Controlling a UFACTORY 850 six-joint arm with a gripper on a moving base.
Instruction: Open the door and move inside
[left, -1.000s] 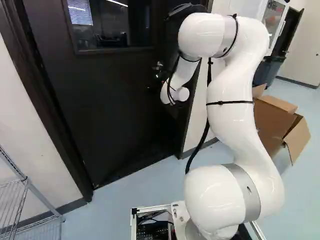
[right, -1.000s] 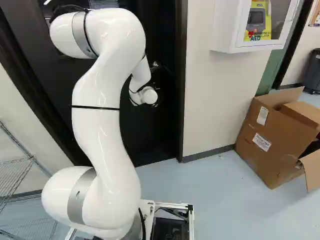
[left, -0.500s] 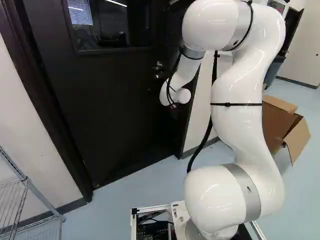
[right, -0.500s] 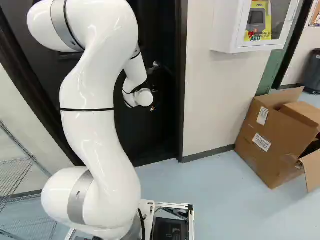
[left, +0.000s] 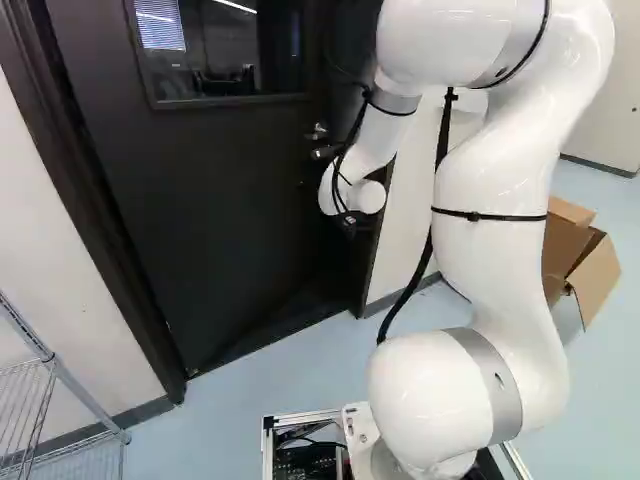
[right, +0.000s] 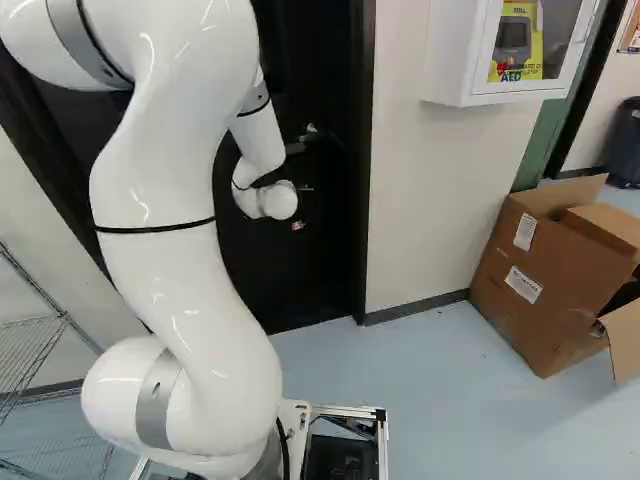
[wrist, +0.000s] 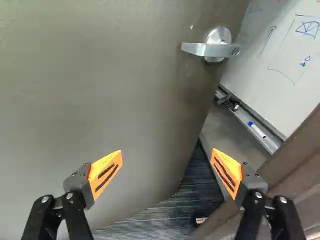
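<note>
The dark door (left: 230, 220) with a window fills the middle of the left base view. Its silver lever handle (left: 322, 152) shows just above the arm's wrist. My gripper (left: 350, 222), dark and mostly hidden, is below that wrist. In the wrist view the gripper (wrist: 166, 172) stands open with nothing between its orange pads. The door face (wrist: 100, 90) lies ahead, and the lever handle (wrist: 210, 49) is farther ahead, untouched. The door is ajar: past its edge, a gap shows dark ribbed flooring (wrist: 172, 216) and a whiteboard (wrist: 295, 50).
The brown door frame (wrist: 295, 160) runs beside one finger. In the left base view a wire shelf (left: 50, 400) stands at the left. An open cardboard box (right: 545, 270) and a white wall cabinet (right: 470, 60) are right of the door in the right base view.
The arm has drawn back toward the base cameras, its wrist shifting slightly left in the right base view and uncovering more of the handle. The base has not moved.
</note>
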